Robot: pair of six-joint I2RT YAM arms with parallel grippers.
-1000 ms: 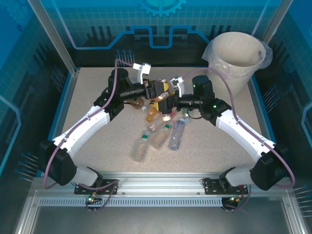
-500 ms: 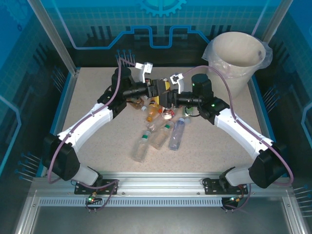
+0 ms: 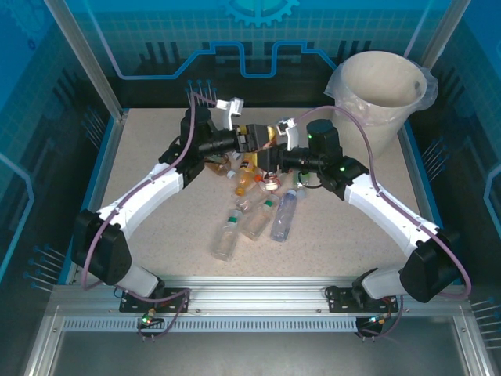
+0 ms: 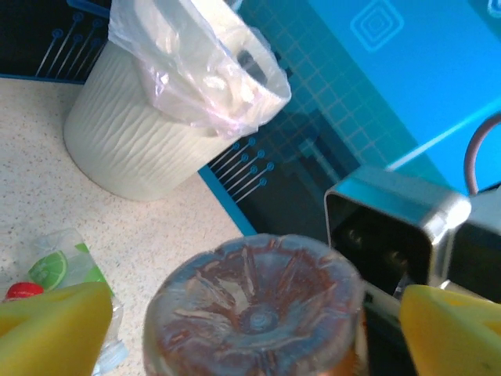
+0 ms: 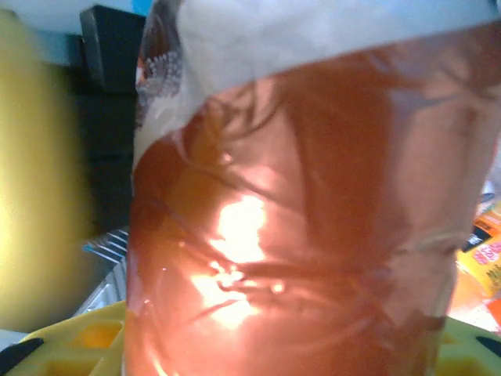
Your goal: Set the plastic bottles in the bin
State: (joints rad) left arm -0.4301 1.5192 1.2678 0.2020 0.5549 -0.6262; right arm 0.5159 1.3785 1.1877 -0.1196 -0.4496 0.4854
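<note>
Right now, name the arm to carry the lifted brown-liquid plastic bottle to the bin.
Right: the right tool grips the clear brown-liquid bottle; the left tool stands open; the cream-white round bin sits rightward.

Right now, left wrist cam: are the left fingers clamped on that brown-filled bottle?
No, both yellow fingers stand off the bottle, with a visible gap on each side of its base.

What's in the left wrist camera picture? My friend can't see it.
A bottle of brown drink, seen bottom-first, sits between the open yellow fingers of the left gripper, touching neither. Behind it, the white bin with its bag stands on the speckled table.
</note>
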